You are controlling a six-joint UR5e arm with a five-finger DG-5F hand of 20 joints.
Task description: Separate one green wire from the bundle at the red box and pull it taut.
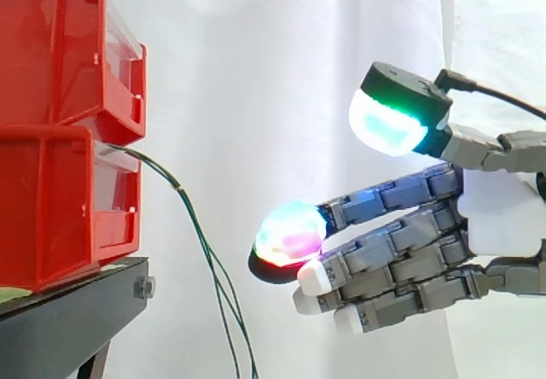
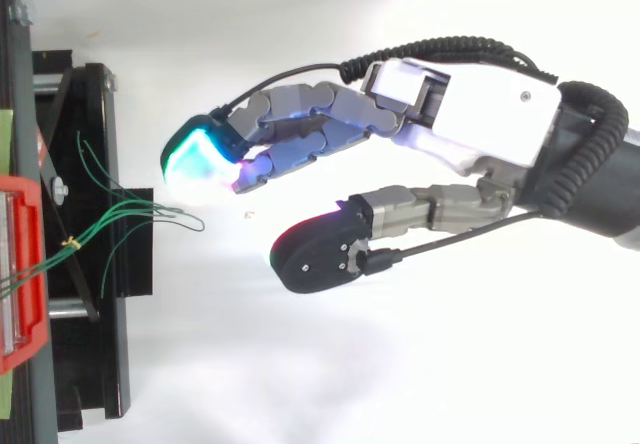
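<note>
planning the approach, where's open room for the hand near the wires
Free: the gap between the green wires and the hand, before the white curtain. Crowded: the front of the lower red bin, where the wires fan out and hang.

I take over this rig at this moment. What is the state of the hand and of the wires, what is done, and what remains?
Hand: open, fingers stretched toward the wires, holding nothing.
Green wires: they leave the lower red bin and hang slack past the black stand. In the side view a gap lies between them and the fingertips.
Done: no wire separated or gripped yet.
Left: single out one wire, pinch it, pull it taut.
</note>
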